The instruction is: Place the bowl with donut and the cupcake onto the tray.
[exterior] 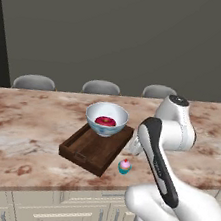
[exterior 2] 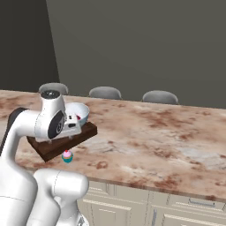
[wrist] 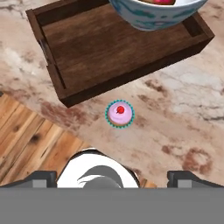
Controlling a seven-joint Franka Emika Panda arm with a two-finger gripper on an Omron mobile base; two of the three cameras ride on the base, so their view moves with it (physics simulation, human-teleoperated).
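Three grey chairs (exterior: 34,82) stand along the far side of the marbled counter (exterior: 23,129), their backs rising just above its far edge.

One tray (exterior: 92,150) lies on the counter left of the arm, set at an angle, with one corner towards the near edge. One bowl (exterior: 106,118) sits in the tray's far end, and one donut (exterior: 105,121) with red icing lies in the bowl's bottom. In the hand view the bowl's rim reaches over the tray's side.

One cupcake (exterior: 124,166) stands upright on the counter just beside the tray's near right side, apart from it and outside it. The hand view looks straight down on it: pink frosting with a red dot on top, teal wrapper around (wrist: 120,113).

The gripper (wrist: 112,177) hangs above the counter's near edge, over the cupcake and not touching it. Its two fingers (wrist: 41,177) stand wide apart at the bottom corners of the hand view, with nothing between them. In the right base view the arm's wrist covers part of the bowl and tray.
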